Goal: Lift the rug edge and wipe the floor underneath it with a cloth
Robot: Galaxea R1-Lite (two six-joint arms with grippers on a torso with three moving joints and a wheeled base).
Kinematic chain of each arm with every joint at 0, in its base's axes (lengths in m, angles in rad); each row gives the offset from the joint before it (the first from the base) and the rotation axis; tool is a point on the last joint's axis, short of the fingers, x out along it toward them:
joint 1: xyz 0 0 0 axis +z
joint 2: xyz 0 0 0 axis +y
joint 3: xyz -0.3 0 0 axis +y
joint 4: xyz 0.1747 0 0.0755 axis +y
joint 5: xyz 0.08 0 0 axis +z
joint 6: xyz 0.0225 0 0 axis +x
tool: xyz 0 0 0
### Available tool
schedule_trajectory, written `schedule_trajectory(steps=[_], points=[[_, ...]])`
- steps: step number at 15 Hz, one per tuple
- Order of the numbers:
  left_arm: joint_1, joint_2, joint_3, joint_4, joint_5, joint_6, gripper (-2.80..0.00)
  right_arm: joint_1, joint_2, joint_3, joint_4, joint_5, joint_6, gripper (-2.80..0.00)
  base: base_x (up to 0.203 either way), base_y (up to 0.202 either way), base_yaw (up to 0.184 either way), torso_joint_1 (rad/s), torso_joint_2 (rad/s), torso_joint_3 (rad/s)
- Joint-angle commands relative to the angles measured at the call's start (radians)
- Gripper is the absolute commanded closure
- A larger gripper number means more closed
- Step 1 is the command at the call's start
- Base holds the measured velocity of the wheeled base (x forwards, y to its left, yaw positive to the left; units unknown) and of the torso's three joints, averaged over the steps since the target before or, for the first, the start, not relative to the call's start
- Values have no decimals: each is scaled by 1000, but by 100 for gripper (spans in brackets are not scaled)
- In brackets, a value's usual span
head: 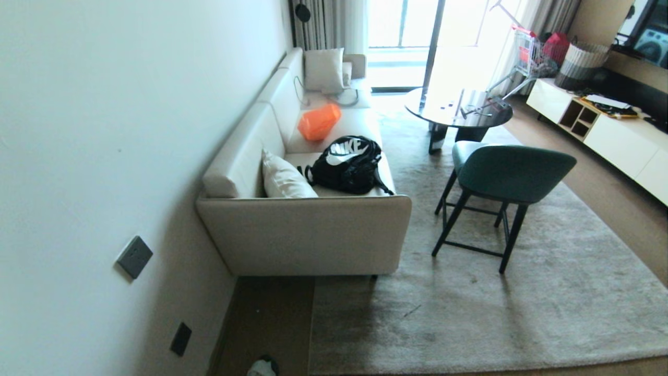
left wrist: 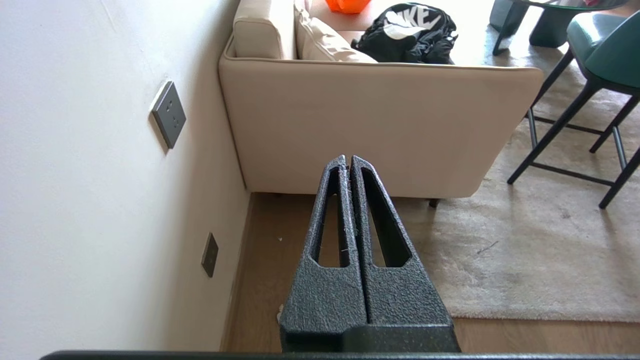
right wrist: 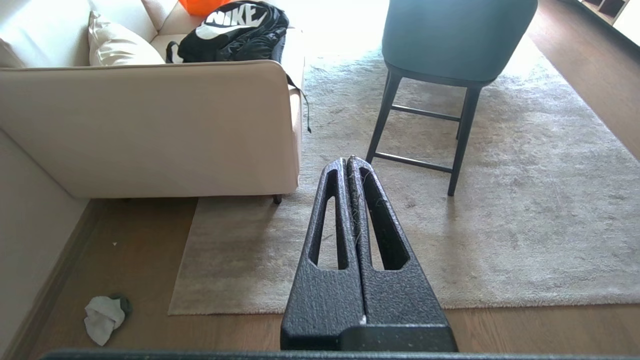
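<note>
One plush grey-beige rug, rug edge (right wrist: 310,306) flat along the lower frame. One crumpled whitish cloth (right wrist: 102,318) at lower left on dark grainy wooden floor (right wrist: 130,260). Two textured black grippers, left gripper (left wrist: 348,159) and right gripper (right wrist: 347,161), fingers pressed together, empty. One beige sofa (head: 308,235), one green chair (head: 509,172).

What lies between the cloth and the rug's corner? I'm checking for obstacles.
Only bare floor: in the right wrist view, nothing sits between the cloth and the rug corner.
</note>
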Motion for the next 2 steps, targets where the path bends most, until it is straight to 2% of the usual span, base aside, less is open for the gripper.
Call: schedule_trajectory(steps=[1, 2], points=[[0, 0, 0, 0, 0, -1, 0, 0, 2, 0, 0, 1, -2, 0, 0, 0, 0, 0, 0, 0], [0, 0, 0, 0, 0, -1, 0, 0, 2, 0, 0, 1, -2, 0, 0, 0, 0, 0, 0, 0]])
